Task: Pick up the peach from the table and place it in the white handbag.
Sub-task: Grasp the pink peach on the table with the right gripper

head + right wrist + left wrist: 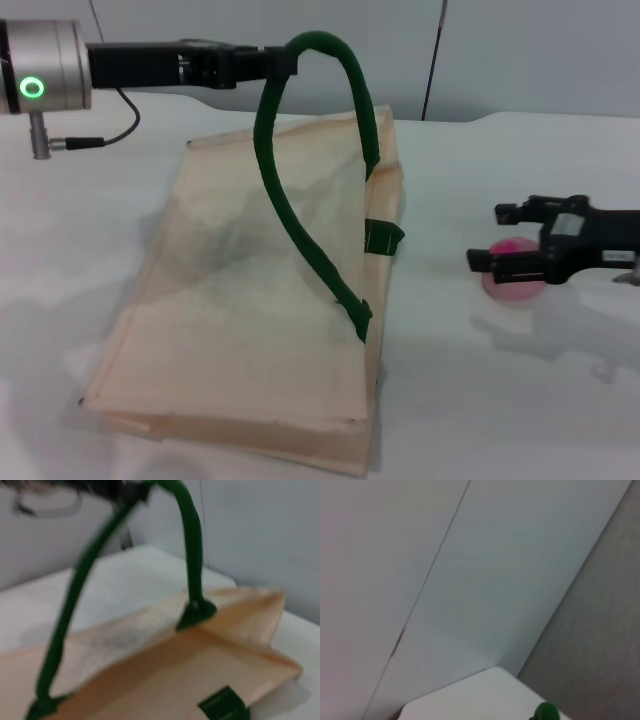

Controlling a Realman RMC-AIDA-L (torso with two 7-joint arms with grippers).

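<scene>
Running toward the robot, white handbag [250, 330] probably lies flat.

A white tabletop [520, 400] is seen spanning the scene from the near edge to the far side, where a rounded far edge is visible at the right. Behind it, a pale grey wall [540, 50] is shown, divided by thin dark vertical seams. In the left wrist view, the wall panels [485, 570] and a tabletop corner are seen.
</scene>
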